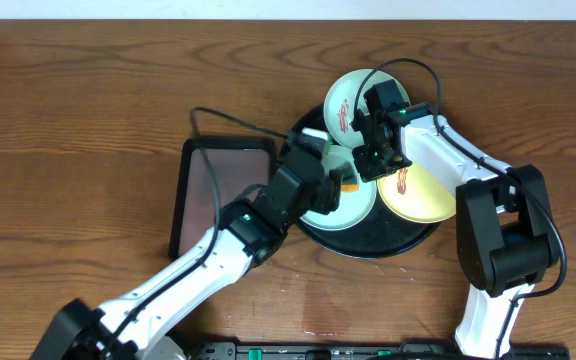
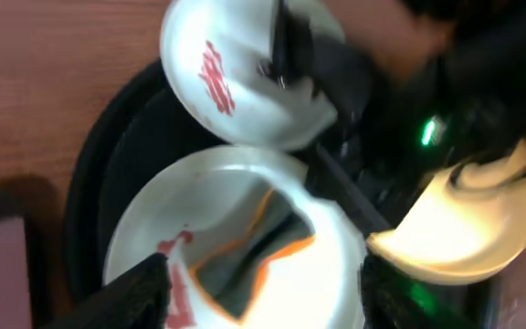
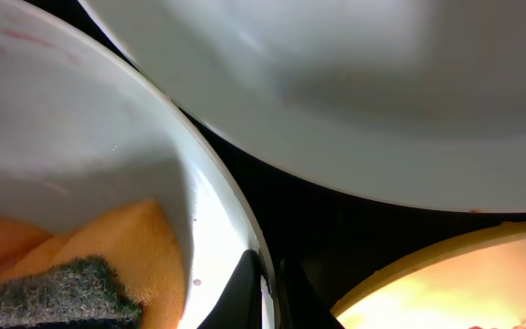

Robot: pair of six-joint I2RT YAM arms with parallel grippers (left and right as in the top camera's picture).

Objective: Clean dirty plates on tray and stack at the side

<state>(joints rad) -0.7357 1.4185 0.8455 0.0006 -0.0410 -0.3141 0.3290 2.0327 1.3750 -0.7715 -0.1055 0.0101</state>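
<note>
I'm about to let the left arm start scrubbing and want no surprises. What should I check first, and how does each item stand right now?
1. Sponge within reach: ok. The sponge lies in the near blue plate, below the fingers of the left gripper.
2. Left gripper holding the sponge: not ok. It is open.
3. Plate steadied: ok. The right gripper pinches that plate's rim.
4. Firmness of that pinch: cannot tell.
5. Plates on the tray: ok. All three sit on it.
6. Smears gone: not ok. The near blue plate, the far blue plate and the yellow plate each show a red smear.
</note>
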